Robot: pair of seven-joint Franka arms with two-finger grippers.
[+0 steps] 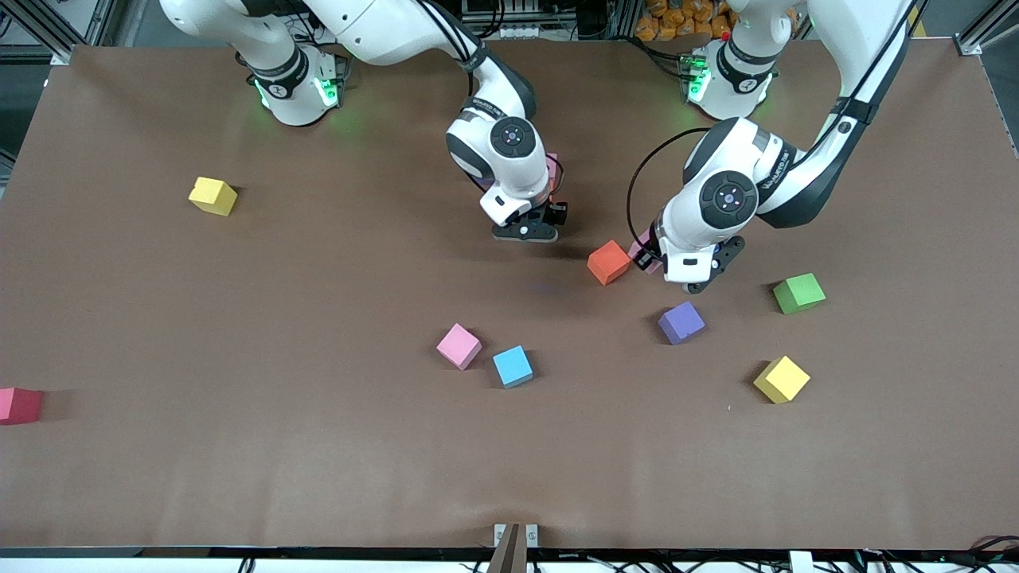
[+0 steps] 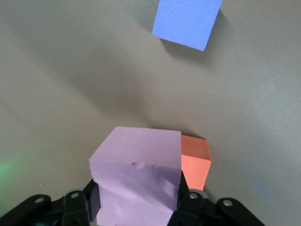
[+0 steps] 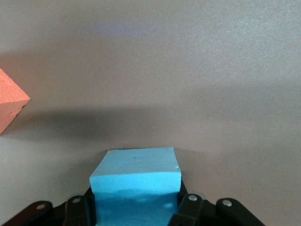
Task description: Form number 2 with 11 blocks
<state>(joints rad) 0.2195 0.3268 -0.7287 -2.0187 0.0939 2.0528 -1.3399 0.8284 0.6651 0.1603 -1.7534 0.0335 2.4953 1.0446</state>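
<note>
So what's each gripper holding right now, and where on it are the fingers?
The left gripper grips a pink block by two opposite side faces, beside the orange block. The right gripper clamps a light blue block the same way.

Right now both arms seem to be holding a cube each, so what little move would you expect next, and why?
Probably the left gripper lowers its pink cube to sit against the orange cube, since the two already look side by side. The right gripper holds a light blue cube over bare table, and no digit shows yet.
</note>
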